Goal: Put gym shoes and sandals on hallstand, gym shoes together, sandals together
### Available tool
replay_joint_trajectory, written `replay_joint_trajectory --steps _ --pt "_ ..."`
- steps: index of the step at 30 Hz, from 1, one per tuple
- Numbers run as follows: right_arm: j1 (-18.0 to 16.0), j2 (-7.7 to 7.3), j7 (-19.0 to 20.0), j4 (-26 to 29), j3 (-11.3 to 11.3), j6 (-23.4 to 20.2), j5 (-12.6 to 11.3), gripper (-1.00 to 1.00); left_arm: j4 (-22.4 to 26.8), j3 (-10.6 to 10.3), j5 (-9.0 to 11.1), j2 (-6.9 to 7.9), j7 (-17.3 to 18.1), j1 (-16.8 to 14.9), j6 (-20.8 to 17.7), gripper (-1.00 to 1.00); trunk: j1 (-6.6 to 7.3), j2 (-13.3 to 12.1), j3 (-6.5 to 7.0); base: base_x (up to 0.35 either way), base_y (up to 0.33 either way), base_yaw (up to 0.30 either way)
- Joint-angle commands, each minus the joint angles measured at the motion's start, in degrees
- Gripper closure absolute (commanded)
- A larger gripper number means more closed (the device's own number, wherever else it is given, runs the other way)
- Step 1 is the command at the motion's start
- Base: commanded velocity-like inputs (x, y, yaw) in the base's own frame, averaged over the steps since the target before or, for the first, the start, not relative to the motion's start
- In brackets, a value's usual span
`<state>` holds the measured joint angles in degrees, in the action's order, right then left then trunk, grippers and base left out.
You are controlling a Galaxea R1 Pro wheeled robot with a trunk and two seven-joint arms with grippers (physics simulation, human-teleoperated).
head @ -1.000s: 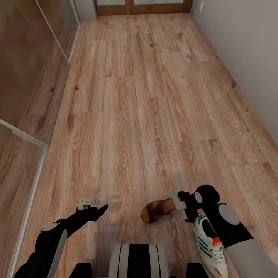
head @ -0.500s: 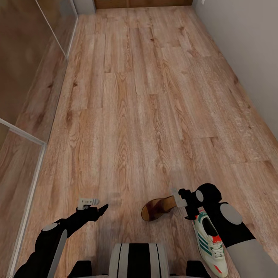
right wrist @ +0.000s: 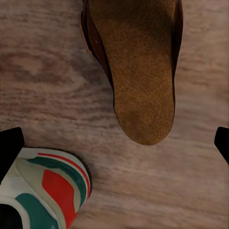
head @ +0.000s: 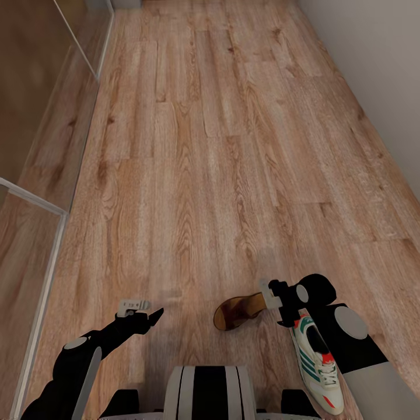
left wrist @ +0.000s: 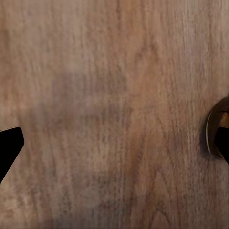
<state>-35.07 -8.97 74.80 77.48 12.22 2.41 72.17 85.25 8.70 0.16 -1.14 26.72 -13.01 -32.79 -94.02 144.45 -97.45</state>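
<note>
Right gripper: it hangs low over the floor with its jaws spread wide and nothing between them. In the right wrist view the two dark fingertips sit far apart, with the heel of a sandal between them on the floor and the heel of a sneaker at the lower left.
Left gripper: also hanging above bare boards, jaws apart and empty. In its wrist view a dark curved rim that looks like the sandal's edge peeks in at one side.
Sandal: one brown sandal lying flat on the floor, just in front of the robot's base and right beside the right gripper, tan footbed up.
Sneaker: one white shoe with green stripes and red accents, on the floor under the right forearm, just beside the sandal but apart from it.
Step in hand: by my reading, lining up the first pick, most likely the sandal. Nothing is gripped yet.
Next move: the right gripper would need to come down and centre over the sandal's heel or strap, then close, keeping clear of the sneaker.
Floor: light brown wood-grain planks running away down the corridor.
Room: a narrow corridor, pale grey wall on the right, glossy brown panels with light frames on the left.
</note>
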Motion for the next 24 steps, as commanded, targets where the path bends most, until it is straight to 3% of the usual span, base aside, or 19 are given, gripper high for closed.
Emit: replay_joint_trajectory --steps 1,24 --pt "0.0 0.0 0.0 0.1 0.0 0.0 0.0 -1.0 0.0 0.0 0.0 0.0 0.0 0.0 0.0 -1.0 -0.02 0.0 -0.23 0.0 0.0 0.0" --pt "0.0 0.12 -0.1 4.4 0.0 0.0 0.1 -1.0 0.0 0.0 0.0 0.0 0.0 0.0 0.0 -1.0 -0.62 0.3 -5.33 0.0 0.0 0.0"
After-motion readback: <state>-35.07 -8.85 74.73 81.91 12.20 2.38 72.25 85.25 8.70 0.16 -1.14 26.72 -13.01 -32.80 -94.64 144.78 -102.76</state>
